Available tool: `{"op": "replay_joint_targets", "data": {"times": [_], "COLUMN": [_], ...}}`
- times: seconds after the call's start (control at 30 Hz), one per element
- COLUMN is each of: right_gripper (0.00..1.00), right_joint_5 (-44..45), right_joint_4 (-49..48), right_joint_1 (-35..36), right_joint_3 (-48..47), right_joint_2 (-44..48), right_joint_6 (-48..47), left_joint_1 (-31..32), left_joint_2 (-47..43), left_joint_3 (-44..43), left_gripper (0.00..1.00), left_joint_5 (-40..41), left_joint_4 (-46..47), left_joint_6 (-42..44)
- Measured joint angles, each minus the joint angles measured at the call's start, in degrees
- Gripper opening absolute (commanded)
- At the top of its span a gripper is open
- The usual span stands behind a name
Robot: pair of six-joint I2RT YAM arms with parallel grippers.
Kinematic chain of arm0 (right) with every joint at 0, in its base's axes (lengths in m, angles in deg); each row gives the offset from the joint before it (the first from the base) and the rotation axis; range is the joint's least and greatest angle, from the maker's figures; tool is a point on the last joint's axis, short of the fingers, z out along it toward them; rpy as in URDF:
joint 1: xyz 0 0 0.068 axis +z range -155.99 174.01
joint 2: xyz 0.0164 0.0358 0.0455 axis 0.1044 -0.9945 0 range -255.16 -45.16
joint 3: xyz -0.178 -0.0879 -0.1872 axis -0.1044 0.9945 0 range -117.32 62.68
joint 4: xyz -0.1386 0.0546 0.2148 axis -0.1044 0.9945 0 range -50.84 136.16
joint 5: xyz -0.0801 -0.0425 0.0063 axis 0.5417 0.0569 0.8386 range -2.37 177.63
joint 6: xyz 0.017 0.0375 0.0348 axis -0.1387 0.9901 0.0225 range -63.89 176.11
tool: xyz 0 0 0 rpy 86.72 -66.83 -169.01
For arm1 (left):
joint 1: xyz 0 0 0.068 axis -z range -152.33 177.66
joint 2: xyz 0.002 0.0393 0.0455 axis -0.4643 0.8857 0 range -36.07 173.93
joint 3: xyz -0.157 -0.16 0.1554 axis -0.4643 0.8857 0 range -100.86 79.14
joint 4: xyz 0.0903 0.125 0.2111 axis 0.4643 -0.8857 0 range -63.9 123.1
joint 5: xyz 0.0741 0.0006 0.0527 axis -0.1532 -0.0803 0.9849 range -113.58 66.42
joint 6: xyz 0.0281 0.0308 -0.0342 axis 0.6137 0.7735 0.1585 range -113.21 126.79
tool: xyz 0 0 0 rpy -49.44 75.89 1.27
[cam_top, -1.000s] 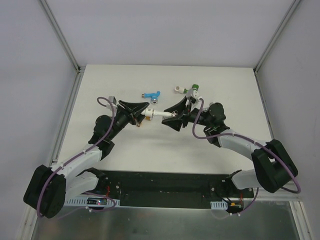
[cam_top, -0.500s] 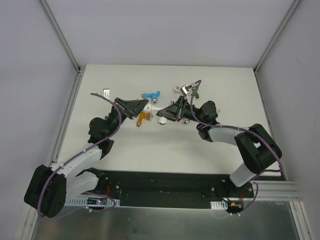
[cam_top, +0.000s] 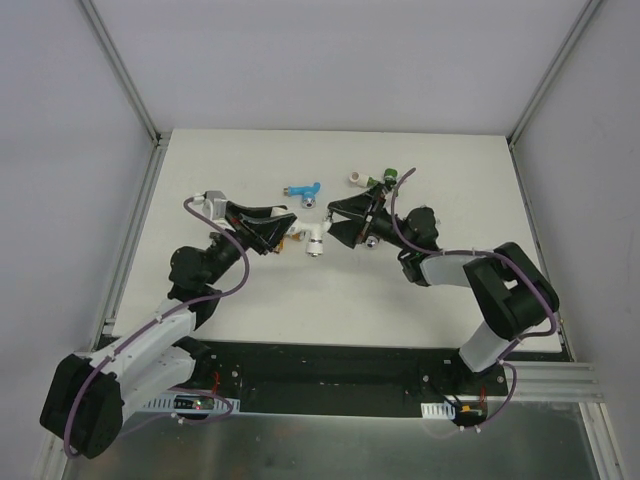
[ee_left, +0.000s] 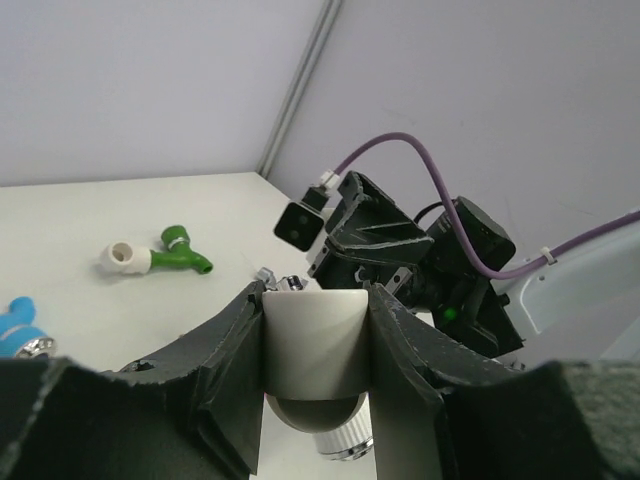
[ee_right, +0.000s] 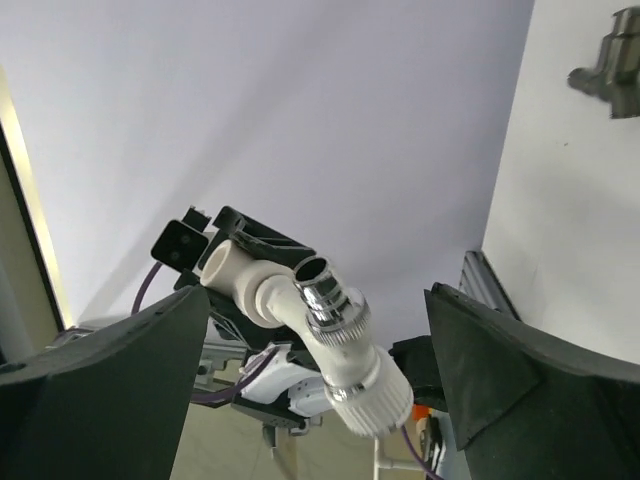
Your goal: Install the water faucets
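Note:
My left gripper (cam_top: 287,228) is shut on a short white pipe fitting (ee_left: 314,338). A white faucet (cam_top: 313,243) with a ribbed knob and a silvery end sticks out of the fitting. It also shows in the right wrist view (ee_right: 345,350). My right gripper (cam_top: 343,222) is open, just right of the white faucet and not touching it. A blue faucet (cam_top: 302,189) lies behind the grippers. A green faucet (cam_top: 386,180) lies at the back right, joined to another white fitting (cam_top: 355,180). An orange faucet (cam_top: 293,237) peeks out under my left gripper. A grey faucet (ee_right: 610,68) lies on the table. The brown faucet is not in view.
The white table (cam_top: 250,290) has a metal frame rail on its left edge (cam_top: 135,230) and right edge (cam_top: 530,210). The grey walls stand close behind. The two grippers face each other near the table's middle, a short gap apart.
My right gripper has let go of the white faucet and opened. My left gripper keeps the fitting and faucet.

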Motion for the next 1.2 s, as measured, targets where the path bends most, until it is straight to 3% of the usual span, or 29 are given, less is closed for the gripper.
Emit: {"op": "replay_joint_targets", "data": {"times": [0.2, 0.47, 0.87, 1.07, 1.2], "right_gripper": [0.99, 0.99, 0.99, 0.99, 1.00], "right_joint_5": [1.40, 4.79, 27.02, 37.94, 43.39], "right_joint_4": [0.98, 9.77, 17.70, 16.55, 15.21], "right_joint_1": [-3.19, -1.20, 20.87, 30.23, 35.78], "right_joint_3": [3.89, 5.62, 10.95, 10.51, 7.34], "right_joint_2": [3.13, 13.09, 24.13, 21.70, 15.43], "right_joint_6": [-9.66, -35.06, -86.44, -105.83, -115.40], "left_joint_1": [0.00, 0.00, 0.37, 0.42, 0.76], "left_joint_2": [-10.25, -13.07, -9.35, -7.69, -7.39], "left_joint_3": [-2.71, -10.49, -19.58, -21.84, -22.64], "left_gripper": [0.00, 0.00, 0.00, 0.00, 0.00], "left_joint_5": [6.32, 12.07, 18.64, 19.67, 20.31], "left_joint_4": [-18.05, -38.01, -55.63, -60.33, -61.99], "left_joint_6": [2.64, 3.28, 0.92, 0.22, 0.11]}}
